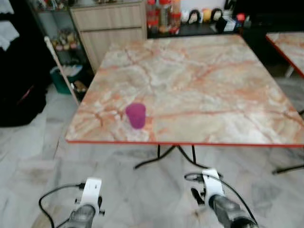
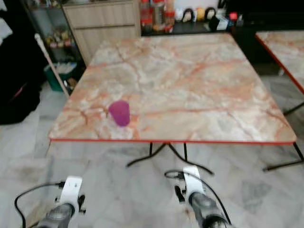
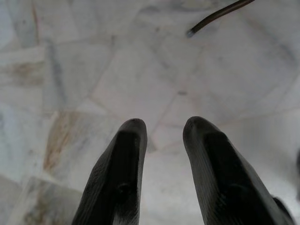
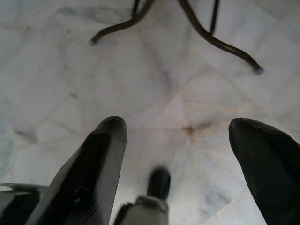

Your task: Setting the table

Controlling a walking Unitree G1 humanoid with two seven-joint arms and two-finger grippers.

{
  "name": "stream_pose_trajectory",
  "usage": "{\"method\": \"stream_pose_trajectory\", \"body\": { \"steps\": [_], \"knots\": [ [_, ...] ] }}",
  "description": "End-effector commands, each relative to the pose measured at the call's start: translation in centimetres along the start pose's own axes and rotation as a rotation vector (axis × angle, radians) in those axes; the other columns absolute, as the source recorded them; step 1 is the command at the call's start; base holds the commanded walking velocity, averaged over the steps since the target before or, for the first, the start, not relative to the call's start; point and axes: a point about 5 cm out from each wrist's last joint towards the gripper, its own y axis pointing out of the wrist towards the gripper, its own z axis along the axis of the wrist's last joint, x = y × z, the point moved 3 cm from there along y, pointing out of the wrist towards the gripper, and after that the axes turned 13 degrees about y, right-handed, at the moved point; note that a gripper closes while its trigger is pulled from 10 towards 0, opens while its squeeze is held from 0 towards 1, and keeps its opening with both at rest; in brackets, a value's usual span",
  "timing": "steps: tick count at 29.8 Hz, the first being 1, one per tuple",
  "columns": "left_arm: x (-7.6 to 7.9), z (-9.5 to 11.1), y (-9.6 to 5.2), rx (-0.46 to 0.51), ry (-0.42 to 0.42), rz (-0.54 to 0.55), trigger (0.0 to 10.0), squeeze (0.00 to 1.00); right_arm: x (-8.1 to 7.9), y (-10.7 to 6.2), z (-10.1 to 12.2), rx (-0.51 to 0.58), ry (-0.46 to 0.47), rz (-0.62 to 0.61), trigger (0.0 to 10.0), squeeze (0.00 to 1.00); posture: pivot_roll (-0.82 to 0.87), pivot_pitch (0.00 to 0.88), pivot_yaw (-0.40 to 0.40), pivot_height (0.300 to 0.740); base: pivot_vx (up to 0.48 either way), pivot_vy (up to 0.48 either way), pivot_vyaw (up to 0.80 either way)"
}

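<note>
**One cup down, both grippers free**

You face a marble-patterned table with a red edge, and a single purple cup stands upright near its front left corner, just back from the rim. That spot reads as one place setting begun; the remaining tabletop carries nothing else.

Both arms hang low in front of you, short of the table. Your left gripper points at the tiled floor, its fingers a little apart and holding nothing. Your right gripper has its fingers spread wide, also empty, above the floor near the table's dark metal legs. Likely you need to fetch the next item; shelves and a cabinet stand beyond the table.
</note>
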Motion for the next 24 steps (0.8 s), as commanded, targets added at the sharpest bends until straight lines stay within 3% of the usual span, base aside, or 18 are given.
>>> {"method": "stream_pose_trajectory", "body": {
  "steps": [1,17,24],
  "knots": [
    [0.2,-0.38,-0.07,-0.011,0.0,-0.007,10.0,0.0,0.25,-0.04,-0.11,-0.009,-0.001,-0.007,10.0,0.0,-0.02,0.05,0.057,0.74,0.341,0.0,0.0],
    [0.03,-0.56,-0.06,-0.028,0.027,-0.006,10.0,0.0,0.08,-0.02,-0.38,-0.035,-0.01,0.004,10.0,0.0,-0.02,0.057,0.064,0.74,0.02,0.0,0.0],
    [-0.48,-1.17,-0.2,-0.063,-0.054,0.086,10.0,0.0,0.08,-0.03,-0.43,-0.041,-0.012,0.007,10.0,0.0,-0.01,0.064,0.061,0.74,0.0,0.0,0.0]
  ]
}}
